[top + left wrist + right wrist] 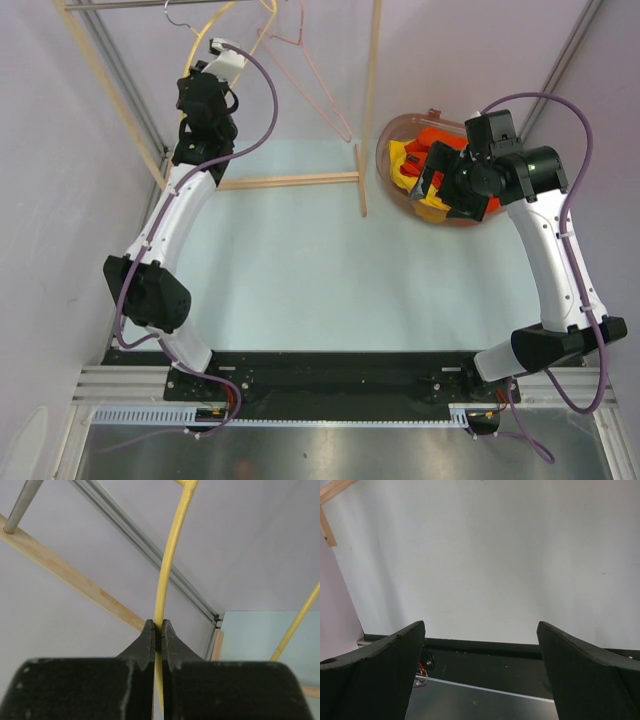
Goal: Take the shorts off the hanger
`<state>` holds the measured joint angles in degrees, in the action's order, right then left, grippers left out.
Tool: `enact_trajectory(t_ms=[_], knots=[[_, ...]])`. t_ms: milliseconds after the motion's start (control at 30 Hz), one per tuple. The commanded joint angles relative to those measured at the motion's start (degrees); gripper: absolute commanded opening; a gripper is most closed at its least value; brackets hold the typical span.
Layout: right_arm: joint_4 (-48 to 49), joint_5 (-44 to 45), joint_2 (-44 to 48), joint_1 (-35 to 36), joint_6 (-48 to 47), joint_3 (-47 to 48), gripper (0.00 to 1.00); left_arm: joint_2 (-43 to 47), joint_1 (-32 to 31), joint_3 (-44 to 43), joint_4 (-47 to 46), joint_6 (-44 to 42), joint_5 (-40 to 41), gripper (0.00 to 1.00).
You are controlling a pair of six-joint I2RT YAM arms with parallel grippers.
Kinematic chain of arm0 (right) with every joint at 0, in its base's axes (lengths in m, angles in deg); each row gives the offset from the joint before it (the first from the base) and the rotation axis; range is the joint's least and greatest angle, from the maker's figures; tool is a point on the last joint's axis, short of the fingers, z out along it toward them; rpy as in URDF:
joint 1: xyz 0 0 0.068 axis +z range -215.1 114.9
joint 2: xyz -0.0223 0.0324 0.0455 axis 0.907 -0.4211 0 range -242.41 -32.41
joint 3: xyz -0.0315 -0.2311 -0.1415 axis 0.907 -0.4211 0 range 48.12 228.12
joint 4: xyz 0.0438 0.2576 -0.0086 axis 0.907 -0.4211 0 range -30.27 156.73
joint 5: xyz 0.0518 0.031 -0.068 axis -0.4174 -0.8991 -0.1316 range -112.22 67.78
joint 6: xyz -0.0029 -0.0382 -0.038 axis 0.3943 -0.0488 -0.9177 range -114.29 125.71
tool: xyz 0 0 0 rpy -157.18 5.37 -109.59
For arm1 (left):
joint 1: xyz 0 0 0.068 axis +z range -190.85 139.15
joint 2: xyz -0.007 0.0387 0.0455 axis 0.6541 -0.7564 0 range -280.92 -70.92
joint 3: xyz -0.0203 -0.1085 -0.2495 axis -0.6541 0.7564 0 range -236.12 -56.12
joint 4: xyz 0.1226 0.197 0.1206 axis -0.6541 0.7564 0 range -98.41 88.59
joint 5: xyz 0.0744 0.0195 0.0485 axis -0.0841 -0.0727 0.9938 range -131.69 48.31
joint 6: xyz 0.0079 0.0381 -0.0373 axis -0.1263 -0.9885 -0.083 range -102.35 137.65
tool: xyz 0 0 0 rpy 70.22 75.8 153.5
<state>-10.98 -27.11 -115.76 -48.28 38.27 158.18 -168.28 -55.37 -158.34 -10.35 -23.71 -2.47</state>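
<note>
Left gripper point(159, 626): clamped fully on the wire of the yellow hanger point(169, 555); no cloth on the wire in the wrist view.
Right gripper point(481, 625): spread wide, holding nothing; aimed at a bare white table top in its own view, poised over the basket point(385, 135) in the top view.
Shorts: yellow shorts point(398, 158) and orange-red shorts point(430, 138) heaped together in the basket at the right side of the table point(300, 270), off any hanger.
Hangers: yellow hanger and pink hanger point(320, 85) both bare, up at the wooden rack point(290, 181), far left.
Step in hand (judged): removal apparently complete; left to do: letting go of the bare yellow hanger and clearing both arms.
Doing it well: open the left fingers slowly to avoid setting the wire swinging; back out along the finger line, not sideways; keep off the pink hanger nearby. Raise the right gripper straight up to avoid snagging cloth or nudging the basket rim.
Shorts vs left gripper: well apart, across the table to the right and nearer the bases.
Shorts vs right gripper: directly below or just beside; contact impossible to tell, part of the heap hidden by the arm.
</note>
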Motion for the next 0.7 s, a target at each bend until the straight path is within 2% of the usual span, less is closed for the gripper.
enact_trajectory(t_ms=[0,100,133,167,200,233,300,333,467,500,667], knots=[[-0.42,0.67,-0.32,0.23,0.4,2.7,1.0,0.77,0.46,-2.38,-1.4,1.99,-0.56,0.0],[-0.16,0.58,-0.76,0.23,0.49,2.79,0.99,1.3,0.46,-0.88,-2.46,1.99,0.5,0.01],[-0.25,0.49,-0.93,0.32,0.49,2.88,1.0,1.56,0.46,-0.62,-2.37,1.99,1.2,0.04],[-0.16,0.4,-1.02,0.32,0.32,2.97,1.0,1.65,0.46,-0.53,-2.37,1.99,1.82,0.17],[-0.25,0.49,-1.11,0.32,0.4,3.23,1.0,2.0,0.46,0.34,-3.16,1.47,2.26,0.23],[-0.25,0.58,-1.2,0.23,0.32,3.23,1.0,2.61,0.37,0.78,-3.69,1.11,3.05,0.36],[-0.16,0.58,-1.29,0.23,0.23,3.41,1.0,3.49,0.46,2.19,-4.39,1.11,3.23,0.49],[-0.25,0.67,-1.37,0.23,0.05,3.41,1.0,4.1,0.46,2.46,-4.39,1.37,3.05,0.62],[-0.33,0.58,-1.46,0.23,-0.04,3.41,1.0,7.96,0.46,3.25,-1.5,7.15,1.13,0.78],[-0.25,0.49,-1.46,0.23,0.05,3.32,1.0,8.76,0.46,3.6,-0.45,8.57,0.51,1.0],[0.98,-0.3,-0.41,0.32,0.49,1.3,1.0,13.15,0.55,3.6,9.57,19.45,-9.48,1.0]])
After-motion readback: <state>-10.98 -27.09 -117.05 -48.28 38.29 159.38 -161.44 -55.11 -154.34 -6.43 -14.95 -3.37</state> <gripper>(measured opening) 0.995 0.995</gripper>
